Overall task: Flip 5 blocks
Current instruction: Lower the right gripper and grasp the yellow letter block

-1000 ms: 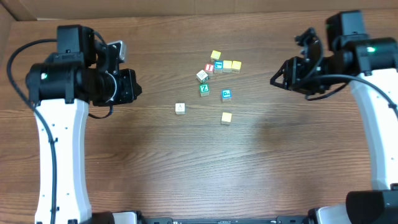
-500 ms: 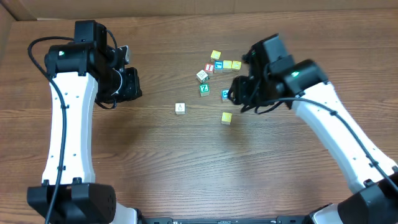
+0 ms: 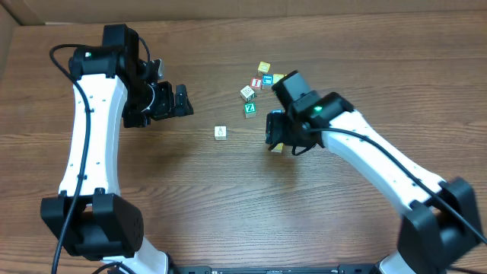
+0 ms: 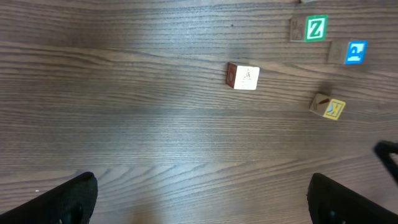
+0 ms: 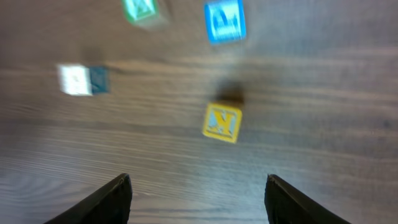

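Note:
Ten blocks lie on the wooden table. A white block sits alone left of the cluster, and a second white block lies farther back. The green Z block is near them. The teal-blue block is hidden under my right arm in the overhead view. My right gripper hovers open over the pale yellow block, holding nothing. My left gripper stands wide open left of the lone white block, holding nothing.
Behind the cluster sit a red-and-white cube, a blue cube and brighter yellow cubes. The table's back edge runs behind them.
My right arm swung left from the table's right side to above the pale yellow block, jaws widening. My left gripper moved down and opened from shut.

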Action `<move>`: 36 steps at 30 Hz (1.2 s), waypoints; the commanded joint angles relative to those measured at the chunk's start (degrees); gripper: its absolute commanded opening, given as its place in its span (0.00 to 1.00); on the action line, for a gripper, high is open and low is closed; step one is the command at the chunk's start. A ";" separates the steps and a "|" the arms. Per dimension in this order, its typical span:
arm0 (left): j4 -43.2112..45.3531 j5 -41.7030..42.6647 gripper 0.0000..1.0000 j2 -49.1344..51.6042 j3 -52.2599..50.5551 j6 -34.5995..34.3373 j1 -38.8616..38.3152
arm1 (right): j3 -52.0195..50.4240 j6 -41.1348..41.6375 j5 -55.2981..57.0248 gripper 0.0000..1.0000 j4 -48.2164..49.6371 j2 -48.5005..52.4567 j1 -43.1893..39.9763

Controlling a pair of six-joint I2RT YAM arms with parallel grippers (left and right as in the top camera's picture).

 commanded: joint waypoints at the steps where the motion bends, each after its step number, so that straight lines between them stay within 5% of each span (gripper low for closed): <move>1: -0.02 0.04 1.00 1.97 1.46 0.20 -0.37 | 5.29 0.50 1.64 0.69 -2.95 2.25 -0.55; 15: -0.42 0.04 1.00 3.87 1.44 0.22 -0.37 | 4.87 5.01 5.86 0.66 1.18 6.47 3.39; 21: -0.39 0.02 1.00 3.87 1.46 0.22 -0.37 | 2.47 5.01 9.38 0.81 5.09 7.52 5.05; 23: -0.37 0.02 1.00 3.87 1.46 0.22 -0.37 | 1.31 5.51 9.40 0.99 6.88 7.54 5.05; 27: -0.37 0.02 1.00 3.87 1.46 0.22 -0.37 | -0.11 8.09 9.38 1.00 8.35 7.56 4.59; 28: -0.37 0.04 1.00 3.87 1.46 0.22 -0.37 | -0.46 8.07 9.40 0.99 8.37 7.56 4.44; 32: -0.39 0.02 1.00 3.87 1.44 0.22 -0.37 | -2.25 10.82 9.46 0.54 9.68 7.56 4.17; 36: -0.37 0.02 1.00 3.87 1.44 0.22 -0.37 | -3.80 10.99 11.19 0.53 11.06 7.82 4.24</move>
